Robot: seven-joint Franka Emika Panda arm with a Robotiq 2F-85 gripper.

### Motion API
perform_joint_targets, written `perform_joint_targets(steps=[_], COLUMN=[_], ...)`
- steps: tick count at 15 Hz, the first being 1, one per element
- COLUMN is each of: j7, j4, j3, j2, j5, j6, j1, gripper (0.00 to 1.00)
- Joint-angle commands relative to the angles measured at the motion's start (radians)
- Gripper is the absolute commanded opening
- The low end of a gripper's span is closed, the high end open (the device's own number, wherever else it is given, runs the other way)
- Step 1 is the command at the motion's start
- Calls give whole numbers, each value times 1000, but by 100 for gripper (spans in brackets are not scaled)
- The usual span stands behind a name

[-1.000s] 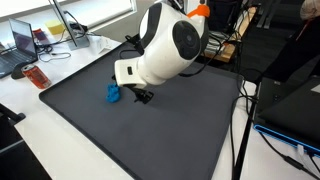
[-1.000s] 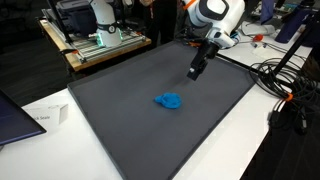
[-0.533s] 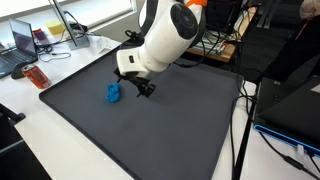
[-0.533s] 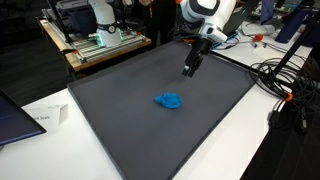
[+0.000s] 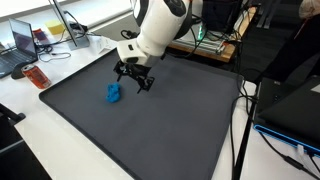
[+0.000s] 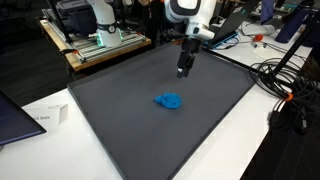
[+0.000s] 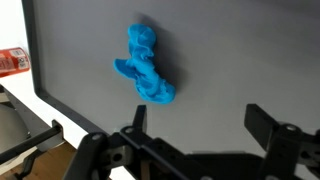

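My claw is spread and empty above the mat. The blue cloth lies crumpled near it. It looks soft and light; I would pinch its raised middle fold.

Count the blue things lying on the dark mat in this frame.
1. A single crumpled blue cloth lies alone toward the middle of the dark mat, apart from the open gripper hovering beside it. No view shows another.
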Motion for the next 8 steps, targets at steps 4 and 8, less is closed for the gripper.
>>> perform_joint_targets(steps=[4,8], j7=[23,20], j4=[-204,-272], j3=[-40,-76], j2=[-138,-188], j5=[-128,-185], j6=[213,336], j1=[-50,-70], gripper=[100,100])
